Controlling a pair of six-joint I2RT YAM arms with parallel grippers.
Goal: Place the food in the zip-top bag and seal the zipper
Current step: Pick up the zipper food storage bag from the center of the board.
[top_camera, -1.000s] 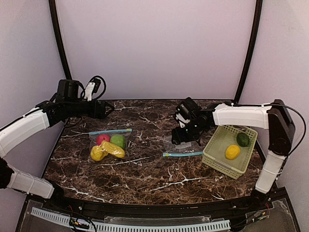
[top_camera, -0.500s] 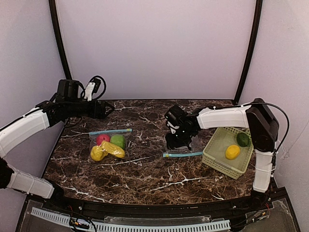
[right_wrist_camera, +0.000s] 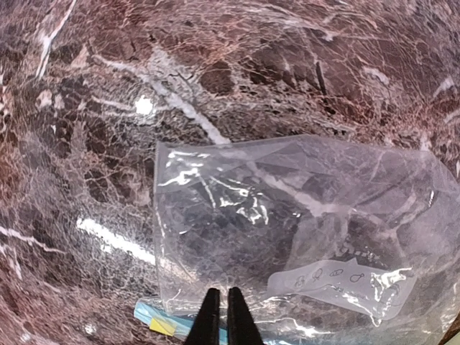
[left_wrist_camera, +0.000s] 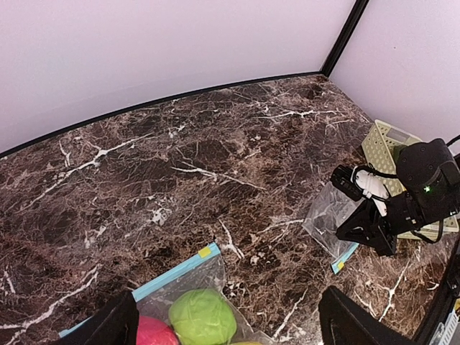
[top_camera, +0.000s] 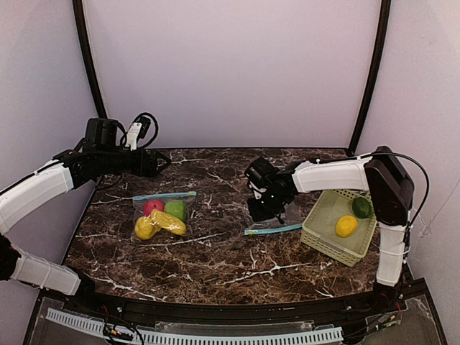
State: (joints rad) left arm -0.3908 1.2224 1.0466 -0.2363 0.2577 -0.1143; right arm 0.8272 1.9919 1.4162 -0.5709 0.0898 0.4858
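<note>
Clear plastic zip-top bag [right_wrist_camera: 287, 230] lies crumpled, blue-zippered, on the table [top_camera: 215, 251]; right gripper [right_wrist_camera: 221, 316] nearly closed, seemingly pinching its edge; left gripper [left_wrist_camera: 230, 322] gapes wide, empty.

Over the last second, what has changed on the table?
The right pincer swung left from beside the basket, came down over the empty bag and closed on it near the zipper edge. The left pincer, open, the filled bag and the basket stayed put.
</note>
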